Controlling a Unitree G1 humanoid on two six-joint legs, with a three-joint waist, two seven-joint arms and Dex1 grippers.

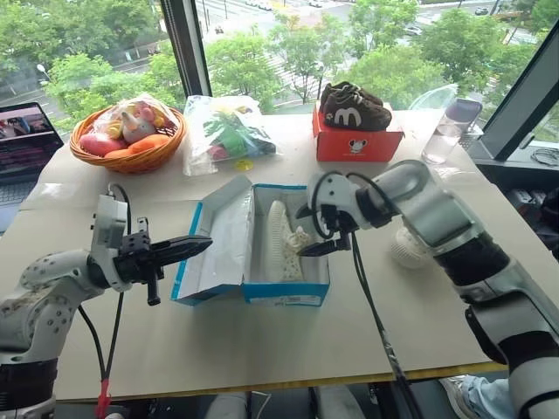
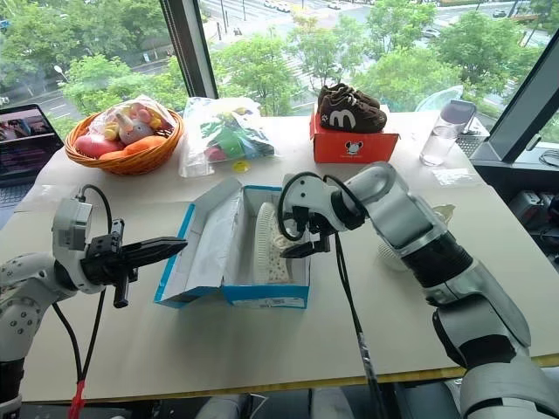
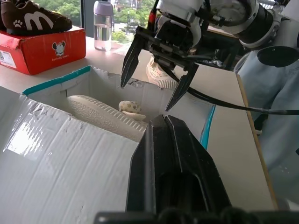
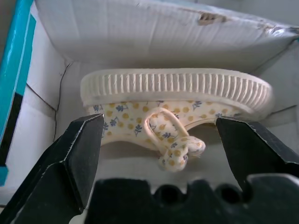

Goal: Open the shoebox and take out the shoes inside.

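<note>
Window wall with trees behind; beige table (image 1: 262,349) carrying all items.

Shoebox (image 1: 253,292): mid-table, lid folded open toward the left arm. One shoe (image 1: 281,240) inside, on its side, ribbed sole toward the lid, long axis running front to back of the shoebox. Second shoe (image 1: 409,249): already out, on the table just right of the shoebox.

Right pincer (image 1: 316,236): released, jaws wide, poised over the shoebox, straddling the shoe's length; judged the nearer arm for the lift.

Left pincer (image 1: 188,247): clenched, empty, just left of the lid.

Behind the shoebox: basket (image 1: 131,157), red box (image 1: 358,144).
</note>
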